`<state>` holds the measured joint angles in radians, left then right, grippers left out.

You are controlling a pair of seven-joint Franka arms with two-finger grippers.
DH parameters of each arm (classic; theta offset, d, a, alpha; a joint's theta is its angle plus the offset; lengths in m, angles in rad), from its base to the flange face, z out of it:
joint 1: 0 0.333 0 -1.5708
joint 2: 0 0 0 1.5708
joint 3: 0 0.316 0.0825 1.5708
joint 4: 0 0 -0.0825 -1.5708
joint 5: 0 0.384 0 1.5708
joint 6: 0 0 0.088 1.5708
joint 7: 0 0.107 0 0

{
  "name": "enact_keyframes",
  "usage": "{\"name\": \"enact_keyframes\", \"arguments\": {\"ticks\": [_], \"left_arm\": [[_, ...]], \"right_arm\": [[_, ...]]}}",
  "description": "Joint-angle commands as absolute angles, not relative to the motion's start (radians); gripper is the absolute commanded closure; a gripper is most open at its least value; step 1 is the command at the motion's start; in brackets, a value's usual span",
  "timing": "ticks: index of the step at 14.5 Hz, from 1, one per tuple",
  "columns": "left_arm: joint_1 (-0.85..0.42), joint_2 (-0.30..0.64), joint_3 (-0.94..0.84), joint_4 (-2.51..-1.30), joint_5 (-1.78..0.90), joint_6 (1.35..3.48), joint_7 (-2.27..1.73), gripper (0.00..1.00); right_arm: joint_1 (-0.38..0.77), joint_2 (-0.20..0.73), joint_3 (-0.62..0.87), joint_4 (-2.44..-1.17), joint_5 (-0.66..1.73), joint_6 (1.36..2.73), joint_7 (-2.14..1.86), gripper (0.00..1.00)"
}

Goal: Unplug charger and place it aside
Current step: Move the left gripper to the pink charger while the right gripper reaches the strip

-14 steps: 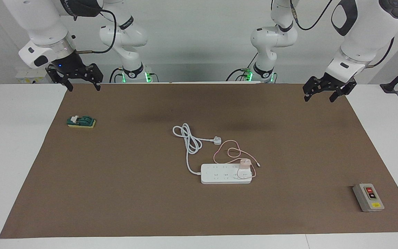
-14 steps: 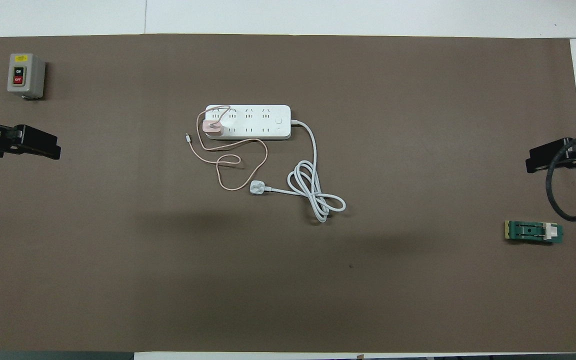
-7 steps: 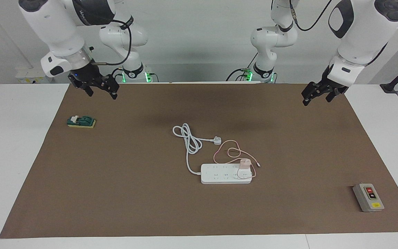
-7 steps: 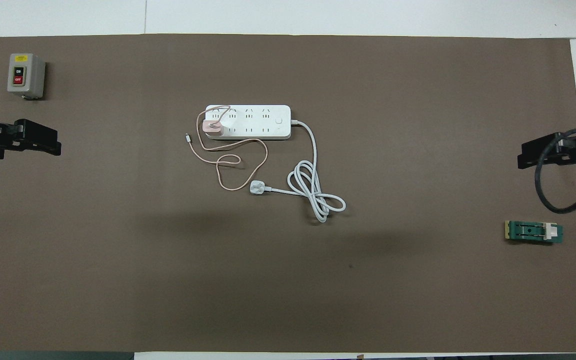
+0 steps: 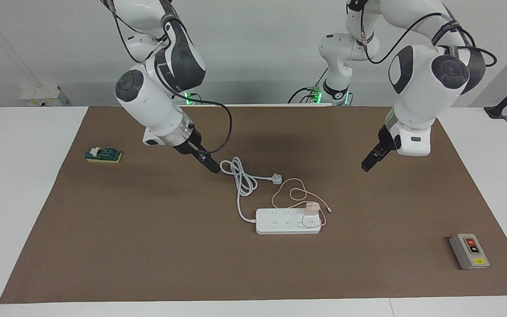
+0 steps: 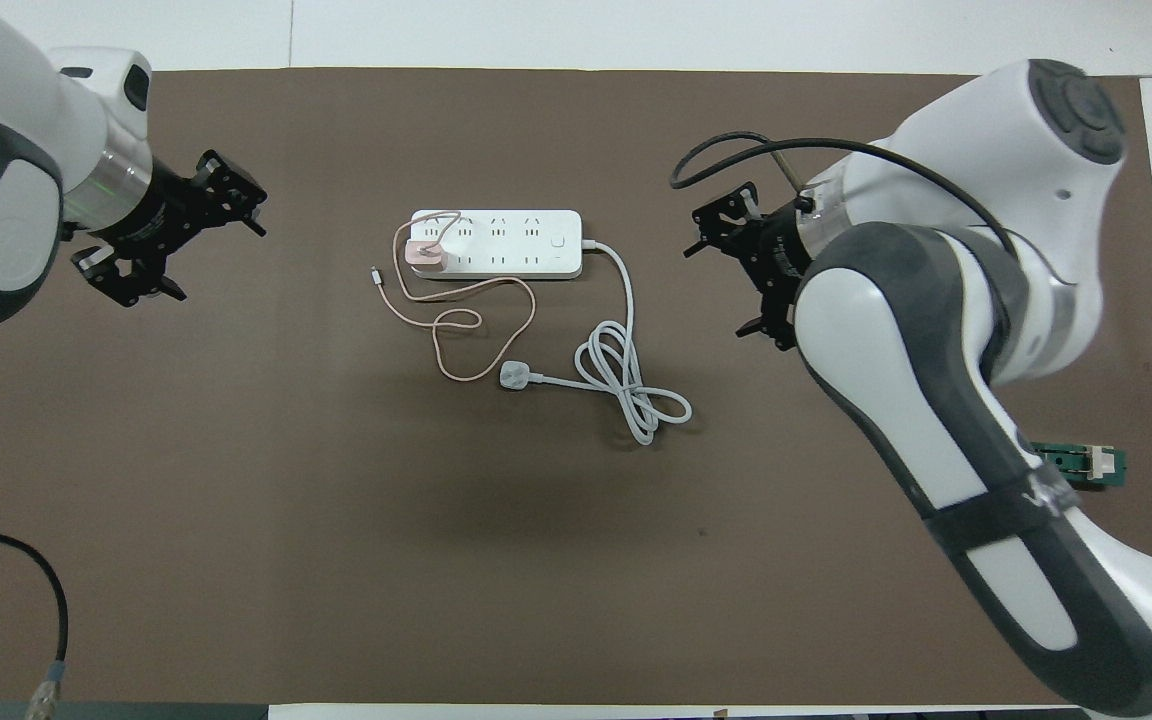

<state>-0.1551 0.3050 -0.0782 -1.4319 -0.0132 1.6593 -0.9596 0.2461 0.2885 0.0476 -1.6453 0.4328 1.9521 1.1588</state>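
The pale pink charger (image 5: 311,208) (image 6: 423,254) is plugged into the white power strip (image 5: 280,221) (image 6: 506,245), at the strip's end toward the left arm. Its thin pink cable (image 5: 295,193) (image 6: 456,325) loops over the mat on the robots' side of the strip. My left gripper (image 5: 365,167) (image 6: 221,250) is open over the bare mat, toward the left arm's end from the charger. My right gripper (image 5: 214,169) (image 6: 716,290) is open over the mat, just beside the strip's coiled white cord (image 5: 242,178) (image 6: 636,395).
The white three-pin plug (image 5: 276,178) (image 6: 516,376) lies on the brown mat (image 5: 148,229) beside the pink cable. A grey switch box (image 5: 469,251) sits toward the left arm's end. A green knife switch (image 5: 103,154) (image 6: 1086,465) sits toward the right arm's end.
Both arms have swung in from the mat's ends toward the middle and lowered. The charger, strip and cords have not moved.
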Motion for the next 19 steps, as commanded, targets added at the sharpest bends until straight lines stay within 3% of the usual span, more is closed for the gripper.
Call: {"name": "enact_keyframes", "arguments": {"ticks": [1,3,4,7,9,13,19], "left_arm": [[-0.216,0.460,-0.057,-1.274,-0.026,1.658,-1.188,0.00],[-0.257,0.585,-0.022,-1.143,-0.029,1.658,-1.415,0.00],[-0.280,0.603,-0.008,-1.137,-0.029,1.689,-1.525,0.00],[-0.291,0.601,-0.006,-1.222,-0.029,1.828,-1.814,0.00],[-0.331,0.577,-0.005,-1.343,-0.021,1.942,-1.922,0.00],[-0.379,0.546,-0.002,-1.480,-0.017,2.084,-1.997,0.00],[-0.397,0.517,-0.003,-1.549,-0.008,2.105,-1.994,0.00]], "right_arm": [[0.282,0.485,0.043,-1.452,0.506,1.982,1.329,0.00],[0.296,0.589,0.044,-1.379,0.546,2.041,1.417,0.00],[0.298,0.632,0.043,-1.349,0.608,2.077,1.428,0.00],[0.322,0.760,0.044,-1.255,0.684,2.158,1.472,0.00],[0.341,0.915,0.044,-1.067,0.689,2.154,1.563,0.00],[0.330,0.976,0.112,-1.029,0.692,2.167,1.568,0.00],[0.327,0.992,0.129,-1.029,0.698,2.166,1.548,0.00]]}}
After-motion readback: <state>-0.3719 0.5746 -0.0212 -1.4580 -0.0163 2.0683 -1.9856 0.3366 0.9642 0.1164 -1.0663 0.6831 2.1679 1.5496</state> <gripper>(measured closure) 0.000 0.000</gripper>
